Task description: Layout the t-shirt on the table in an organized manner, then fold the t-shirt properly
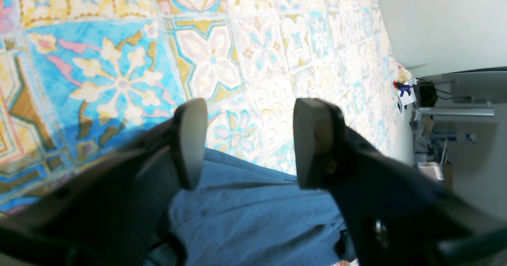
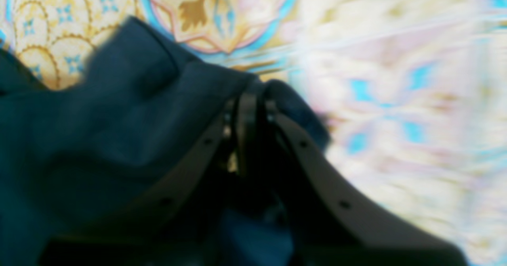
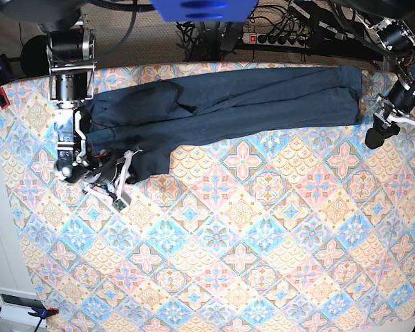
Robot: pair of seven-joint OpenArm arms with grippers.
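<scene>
Pinching a fold of the t-shirt [image 2: 119,139] in my right gripper [image 2: 253,99], I have the jaws closed on the dark cloth at its edge. My left gripper [image 1: 245,143] hangs part open with nothing in it, the other end of the shirt just below its pads. Beyond them, the shirt lies as a long, creased band along the far side of the table [image 3: 249,277]. I judge the spreading is only begun; folding is all left.

Patterned table [image 3: 249,277]; navy t-shirt [image 3: 263,100] stretched lengthwise along far edge.
</scene>
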